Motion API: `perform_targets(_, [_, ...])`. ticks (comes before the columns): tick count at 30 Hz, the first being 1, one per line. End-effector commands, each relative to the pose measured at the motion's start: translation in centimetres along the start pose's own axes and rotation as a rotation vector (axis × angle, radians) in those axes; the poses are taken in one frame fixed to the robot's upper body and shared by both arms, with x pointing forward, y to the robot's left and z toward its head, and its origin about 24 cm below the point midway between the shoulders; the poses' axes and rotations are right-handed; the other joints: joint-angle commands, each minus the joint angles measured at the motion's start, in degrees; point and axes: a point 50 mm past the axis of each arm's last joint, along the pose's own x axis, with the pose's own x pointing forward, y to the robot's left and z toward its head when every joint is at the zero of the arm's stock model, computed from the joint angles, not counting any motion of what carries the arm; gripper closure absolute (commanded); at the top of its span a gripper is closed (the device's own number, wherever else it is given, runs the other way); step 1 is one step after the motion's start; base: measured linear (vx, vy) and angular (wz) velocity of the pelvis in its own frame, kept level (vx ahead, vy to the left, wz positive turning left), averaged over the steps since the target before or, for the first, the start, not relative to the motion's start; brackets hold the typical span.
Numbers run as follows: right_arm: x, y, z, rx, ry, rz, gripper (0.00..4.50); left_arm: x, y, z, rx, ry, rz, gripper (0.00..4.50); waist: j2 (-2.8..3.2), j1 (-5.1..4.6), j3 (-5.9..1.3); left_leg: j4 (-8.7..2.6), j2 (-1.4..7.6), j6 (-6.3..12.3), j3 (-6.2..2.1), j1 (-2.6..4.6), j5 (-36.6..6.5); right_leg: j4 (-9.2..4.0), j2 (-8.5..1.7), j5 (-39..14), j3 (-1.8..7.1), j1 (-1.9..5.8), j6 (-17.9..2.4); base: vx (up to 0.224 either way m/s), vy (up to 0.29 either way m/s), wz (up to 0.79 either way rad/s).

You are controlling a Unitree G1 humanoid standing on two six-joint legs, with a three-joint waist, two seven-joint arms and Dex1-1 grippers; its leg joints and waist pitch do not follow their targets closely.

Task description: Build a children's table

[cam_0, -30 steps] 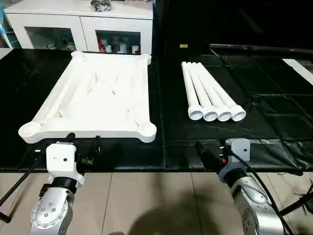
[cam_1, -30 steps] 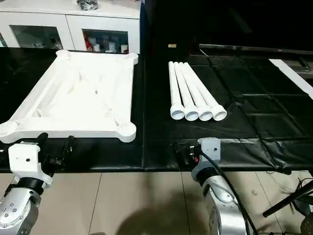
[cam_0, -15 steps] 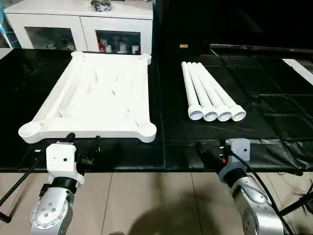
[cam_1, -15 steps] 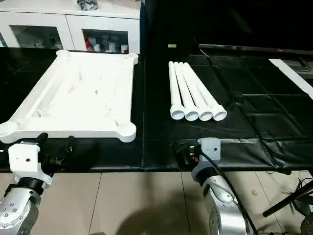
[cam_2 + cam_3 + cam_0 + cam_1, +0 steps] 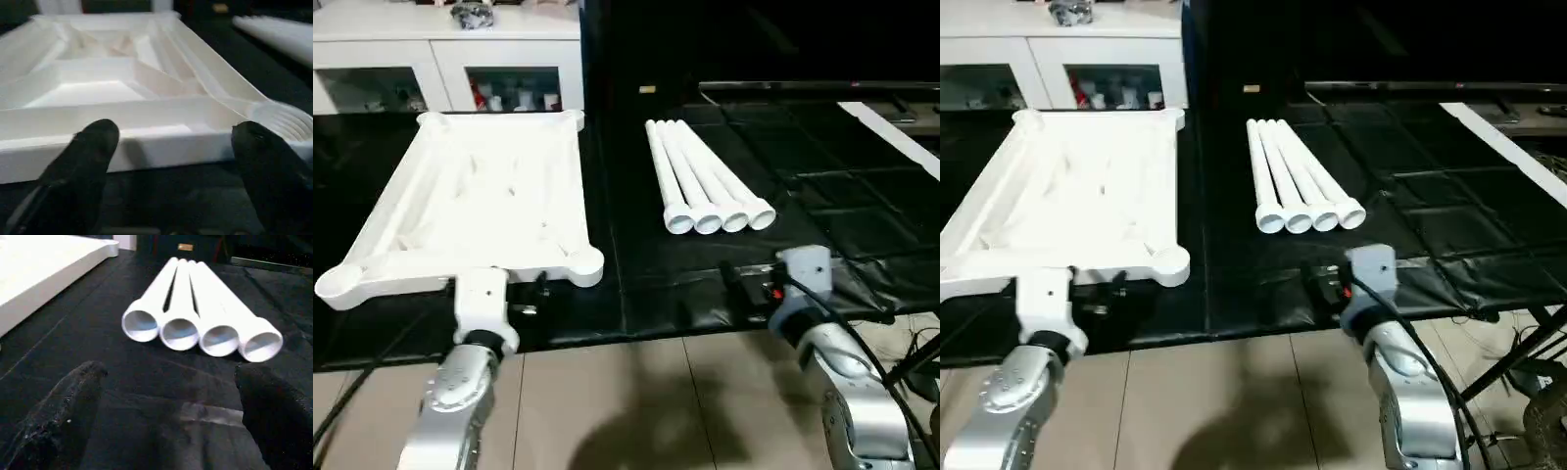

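Left hand (image 5: pixel 171 161) open at table top (image 5: pixel 489 196) near edge; right hand (image 5: pixel 166 421) open, short of four legs (image 5: pixel 705 181).

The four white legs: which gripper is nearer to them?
Right. The right gripper sits just before the legs' open ends; the left gripper faces the tabletop.

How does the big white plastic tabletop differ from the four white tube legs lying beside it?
The white plastic tabletop is one broad, flat rectangle with a ribbed underside facing up and round corner sockets; the four white tubular legs are long, narrow, hollow tubes lying side by side. The tabletop lies toward the robot's left, the legs toward its right. Both are white and rest on the black surface.
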Motion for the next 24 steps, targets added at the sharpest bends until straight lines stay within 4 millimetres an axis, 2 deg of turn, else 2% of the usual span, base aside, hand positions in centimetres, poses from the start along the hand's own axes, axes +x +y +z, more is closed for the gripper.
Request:
perform_targets(1, [0.3, 0.1, 0.8, -0.006, -0.013, 0.006, 0.00, 0.0, 0.1, 1.0, 0.000, -0.047, 0.017, 0.07, -0.16, 0.12, -2.14, -4.13, 0.48, -1.02, 0.02, 1.07, -21.4, -5.91, -2.29, -17.8, 1.26, 0.64, -5.4, 0.000, 0.000, 0.00])
perform_targets(3, [0.8, 0.1, 0.9, 0.039, -0.008, -0.032, 0.00, -0.2, 0.3, 1.7, 0.024, -0.055, -0.003, 0.07, -0.48, 0.27, -2.18, -4.22, 0.51, -1.18, -0.10, 1.09, -21.7, -5.67, -2.40, -17.6, 1.25, 0.60, -5.3, 0.000, 0.000, 0.00])
perform_targets(4, [0.8, 0.1, 0.9, 0.037, -0.005, -0.037, 0.00, -0.3, 0.3, 1.8, 0.022, -0.057, -0.011, 0.07, -0.21, 0.37, -2.15, -4.25, 0.54, -1.35, -0.16, 1.22, -21.4, -5.58, -2.35, -17.0, 1.28, 0.42, -5.4, 0.000, 0.000, 0.00])
perform_targets(6, [1.1, 0.0, 1.0, 0.034, 0.002, -0.066, 0.00, -0.4, -0.2, 2.3, 0.014, -0.071, -0.052, 0.07, -0.21, 0.45, -2.09, -4.30, 0.59, -1.96, -0.15, 1.34, -21.8, -5.52, -2.32, -16.4, 1.30, 0.35, -5.5, 0.000, 0.000, 0.00])
perform_targets(8, [1.2, 0.7, 1.9, 0.110, -0.037, -0.005, 0.00, -0.3, -0.2, 3.2, 0.004, -0.115, -0.033, 0.07, -0.32, 0.55, -2.11, -4.26, 0.52, -1.98, -0.07, 1.34, -21.9, -5.40, -2.23, -14.9, 1.37, 0.45, -5.4, 0.000, 0.000, 0.00])
perform_targets(12, [1.0, 0.9, 3.6, 0.082, -0.143, 0.004, 0.00, 0.1, 0.2, 3.8, 0.002, -0.129, 0.038, 0.07, -0.34, 0.99, -2.16, -4.18, 0.59, -2.06, 0.02, 1.27, -20.5, -5.37, -2.38, -13.7, 1.43, 0.60, -5.1, 0.000, 0.000, 0.00])
perform_targets(13, [1.0, 0.9, 4.2, 0.078, -0.151, 0.004, 0.00, 0.0, 0.2, 4.3, -0.008, -0.141, 0.035, 0.07, -1.31, 0.93, -2.16, -4.14, 0.55, -1.86, 0.17, 1.12, -19.8, -5.43, -2.27, -13.7, 1.40, 0.75, -4.8, 0.000, 0.000, 0.00])
perform_targets(14, [1.0, 0.9, 4.2, 0.077, -0.152, 0.005, 0.00, 0.0, 0.2, 4.3, -0.010, -0.142, 0.034, 0.07, -0.82, 1.18, -2.26, -4.19, 0.60, -1.89, 0.04, 1.19, -19.0, -5.12, -2.42, -13.4, 1.39, 0.81, -4.9, 0.000, 0.000, 0.00])
perform_targets(16, [1.2, 0.6, 4.4, 0.082, -0.161, -0.005, 0.00, 0.1, 0.0, 4.9, 0.011, -0.156, 0.028, 0.07, -0.67, 1.08, -2.18, -4.15, 0.52, -2.02, 0.08, 1.17, -19.0, -5.20, -2.32, -13.4, 1.41, 0.66, -4.7, 0.000, 0.000, 0.00])
perform_targets(17, [1.1, 0.6, 4.3, 0.090, -0.155, 0.019, 0.00, 0.2, -0.2, 5.2, 0.023, -0.165, 0.014, 0.07, -0.17, 0.98, -2.23, -4.16, 0.56, -2.37, 0.04, 1.31, -19.6, -5.25, -2.20, -12.9, 1.43, 0.55, -4.7, 0.000, 0.000, 0.00])
perform_targets(19, [1.1, 0.5, 4.4, 0.092, -0.151, 0.033, 0.00, 0.3, -0.4, 5.6, 0.027, -0.170, 0.005, 0.07, -0.27, 1.09, -2.23, -4.12, 0.49, -2.43, 0.01, 1.48, -20.4, -5.29, -2.16, -13.1, 1.40, 0.51, -4.6, 0.000, 0.000, 0.00])
perform_targets(20, [1.0, 0.4, 4.5, 0.093, -0.149, 0.042, 0.00, 0.4, -0.5, 5.8, 0.029, -0.174, 0.000, 0.07, 0.07, 0.86, -2.18, -4.15, 0.51, -2.71, 0.01, 1.52, -21.0, -5.32, -2.04, -13.0, 1.41, 0.52, -4.7, 0.000, 0.000, 0.00])
perform_targets(21, [1.0, 0.0, 4.3, 0.133, -0.131, 0.006, 0.00, 0.9, -0.8, 6.2, 0.029, -0.184, -0.038, 0.07, 1.46, 0.96, -2.25, -4.12, 0.51, -3.18, -0.20, 1.71, -21.2, -5.07, -2.10, -12.5, 1.43, 0.45, -4.9, 0.000, 0.000, 0.00])
perform_targets(22, [0.6, -0.8, 4.0, 0.142, -0.121, -0.082, 0.00, 1.6, -1.2, 6.1, 0.040, -0.177, -0.079, 0.07, 2.03, 0.88, -2.19, -4.11, 0.24, -3.47, -0.23, 1.79, -21.5, -5.19, -1.92, -12.3, 1.44, 0.28, -4.8, 0.000, 0.000, 0.00])
perform_targets(23, [0.5, -0.8, 3.8, 0.130, -0.088, -0.095, 0.00, 1.9, -1.4, 5.9, 0.039, -0.167, -0.095, 0.07, 1.88, 0.82, -2.22, -4.02, 0.14, -3.78, -0.21, 1.92, -22.0, -5.29, -1.82, -12.7, 1.41, 0.24, -4.8, 0.000, 0.000, 0.00])
perform_targets(24, [0.3, -0.6, 3.9, 0.127, -0.086, -0.083, 0.00, 2.0, -1.5, 5.6, 0.037, -0.158, -0.100, 0.07, 1.29, 0.62, -2.18, -4.07, 0.08, -3.74, -0.14, 1.71, -22.0, -5.48, -1.72, -13.0, 1.36, 0.51, -4.8, 0.000, 0.000, 0.00])
